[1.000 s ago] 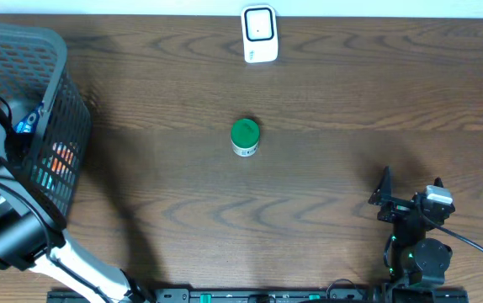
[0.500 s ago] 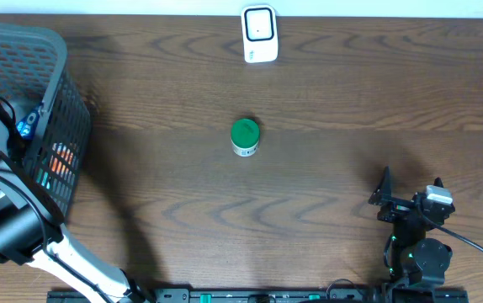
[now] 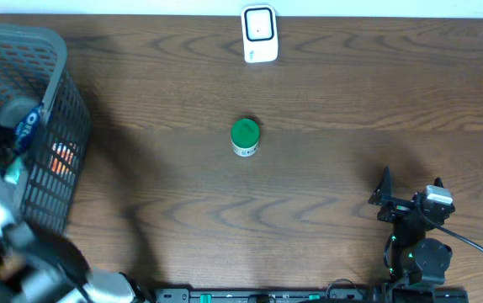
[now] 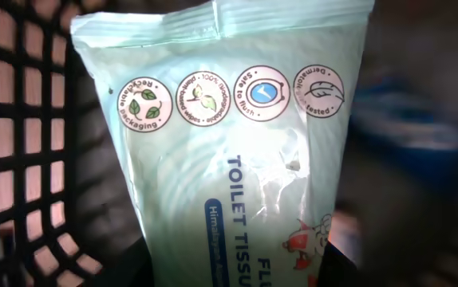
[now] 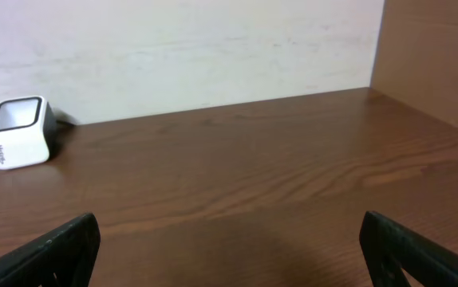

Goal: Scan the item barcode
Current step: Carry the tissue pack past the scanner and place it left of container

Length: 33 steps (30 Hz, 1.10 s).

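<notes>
L gripper point(image 4: 241, 271), in the basket point(image 3: 56, 50), jaws partway closed on toilet tissue pack point(image 4: 229, 159); R gripper point(image 5: 229, 239) jaws spread wide, gripping nothing, above table point(image 5: 253, 175).

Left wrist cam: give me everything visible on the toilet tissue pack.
The toilet tissue pack is a pale mint soft-plastic pouch, glossy and wrinkled, with a crimped seal along its top edge. Four round icons sit in a row below the seal; sideways "TOILET TISSU" lettering and a blue label follow, cut off. It stands upright, lower end apparently gripped by the left tool. The dark mesh basket wall shows behind it at left.
</notes>
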Each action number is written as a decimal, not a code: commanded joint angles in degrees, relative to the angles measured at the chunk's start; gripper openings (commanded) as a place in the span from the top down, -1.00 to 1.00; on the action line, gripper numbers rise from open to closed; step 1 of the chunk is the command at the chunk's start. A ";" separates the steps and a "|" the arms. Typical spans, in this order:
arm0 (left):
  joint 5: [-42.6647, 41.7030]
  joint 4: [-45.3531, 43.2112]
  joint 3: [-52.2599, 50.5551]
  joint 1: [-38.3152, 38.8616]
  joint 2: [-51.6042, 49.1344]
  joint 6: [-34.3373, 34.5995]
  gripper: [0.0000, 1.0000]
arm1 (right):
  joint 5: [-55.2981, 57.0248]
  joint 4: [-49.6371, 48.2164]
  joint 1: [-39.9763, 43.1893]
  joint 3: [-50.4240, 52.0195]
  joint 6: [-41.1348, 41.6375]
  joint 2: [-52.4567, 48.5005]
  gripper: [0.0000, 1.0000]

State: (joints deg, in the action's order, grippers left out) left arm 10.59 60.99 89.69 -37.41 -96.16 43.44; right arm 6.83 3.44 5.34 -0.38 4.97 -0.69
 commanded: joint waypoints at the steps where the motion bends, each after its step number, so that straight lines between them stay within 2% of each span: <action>1: -9.88 0.00 2.19 0.13 13.20 -0.55 0.06 | -0.31 0.24 0.39 0.04 0.31 0.31 -0.99; 5: -22.34 -0.79 2.19 4.59 24.74 -0.55 0.06 | -0.31 0.24 0.39 0.04 0.28 0.31 -0.98; 7: -25.88 -1.31 2.16 11.41 29.75 -0.55 0.06 | -0.31 0.24 0.39 0.04 0.31 0.31 -0.99; 8: -25.68 -1.57 2.16 17.27 31.89 -0.85 0.06 | -0.31 0.24 0.39 0.04 0.31 0.31 -0.99; 10: -22.25 -1.70 2.16 26.08 33.42 -1.22 0.06 | -0.31 0.24 0.39 0.04 0.28 0.31 -0.99; 13: -11.45 -0.98 1.77 41.11 32.76 -1.44 0.05 | -0.31 0.24 0.39 0.04 0.31 0.31 -0.98; 18: -2.89 2.12 -1.07 56.33 26.29 -1.14 0.05 | -0.31 0.24 0.39 0.04 0.31 0.31 -0.98; 23: 1.25 2.19 -4.13 61.37 15.04 3.19 0.05 | -0.31 0.24 0.39 0.04 0.28 0.31 -0.99; 33: 2.12 -7.21 -4.42 61.70 -12.26 4.09 0.05 | -0.31 0.24 0.39 0.04 0.31 0.31 -0.99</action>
State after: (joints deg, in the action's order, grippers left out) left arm 10.85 55.02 85.36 24.16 -103.09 46.61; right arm 6.81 3.44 5.34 -0.38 4.97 -0.69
